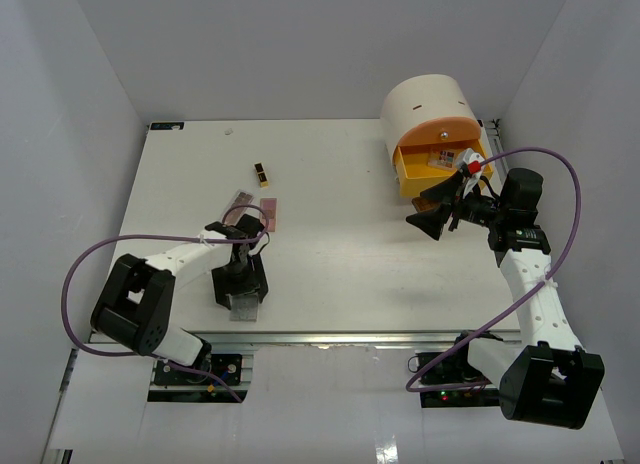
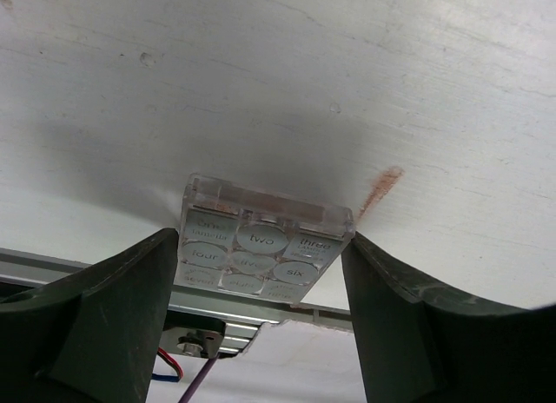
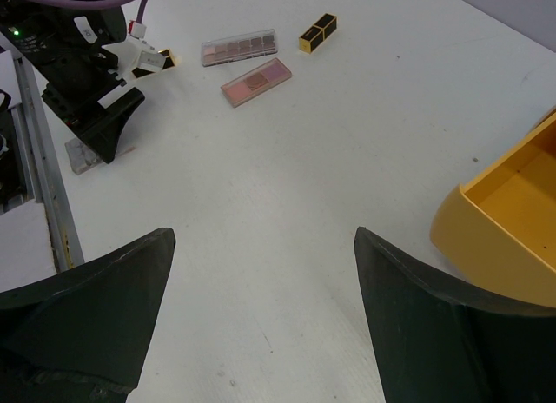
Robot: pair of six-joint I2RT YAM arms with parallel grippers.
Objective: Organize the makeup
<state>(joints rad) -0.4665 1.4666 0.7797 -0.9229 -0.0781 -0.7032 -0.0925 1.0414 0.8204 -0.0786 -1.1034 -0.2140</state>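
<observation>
My left gripper (image 1: 240, 284) (image 2: 261, 240) is closing on the grey-white palette (image 2: 252, 247) by its sides. The palette is tilted at the table's near edge, and it also shows in the top view (image 1: 246, 308) and the right wrist view (image 3: 81, 156). A pink palette (image 1: 268, 214) (image 3: 256, 80), a brown palette (image 1: 240, 199) (image 3: 239, 47) and a black-and-gold lipstick (image 1: 261, 174) (image 3: 318, 32) lie beyond it. Another lipstick (image 3: 163, 60) lies by the left arm. My right gripper (image 1: 427, 212) (image 3: 263, 234) is open and empty above bare table. No sponges are in view.
The round cream drawer unit (image 1: 430, 104) stands at the back right with its yellow drawer (image 1: 415, 169) (image 3: 504, 212) pulled out, a multicoloured palette (image 1: 440, 158) inside. White walls close in the table's sides and back. The table's front rail (image 2: 261, 303) runs under the left gripper.
</observation>
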